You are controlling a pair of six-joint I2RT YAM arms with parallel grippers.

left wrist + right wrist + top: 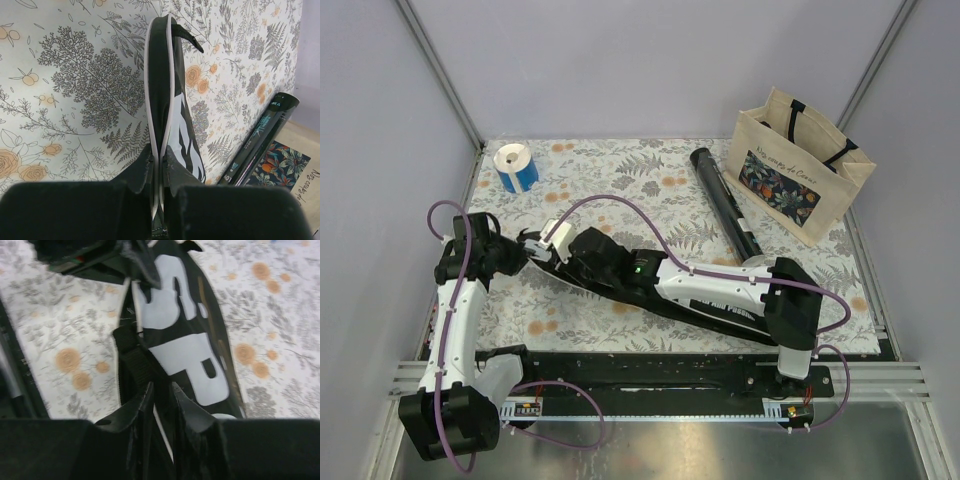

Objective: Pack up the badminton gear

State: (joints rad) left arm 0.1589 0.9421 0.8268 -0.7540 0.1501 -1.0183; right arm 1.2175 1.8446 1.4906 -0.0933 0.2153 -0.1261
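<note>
The black racket case (610, 292) lettered in white lies slantwise across the flowered mat, largely under my right arm. At the case's left end my left gripper (520, 252) is shut on its white-piped edges; in the left wrist view the case (162, 75) runs away from the jaws (160, 152). My right gripper (560, 250) reaches across to the same end. In the right wrist view its jaws (161, 387) stand narrow with the case's (185, 330) black edge and white piping between them. The long black tube (725, 200) with teal print (260, 135) lies at the back right.
A beige tote bag (800, 175) with a floral panel (280, 167) stands at the back right corner beside the tube. A blue-and-white tape roll (515, 167) sits at the back left. Walls close in the table on three sides.
</note>
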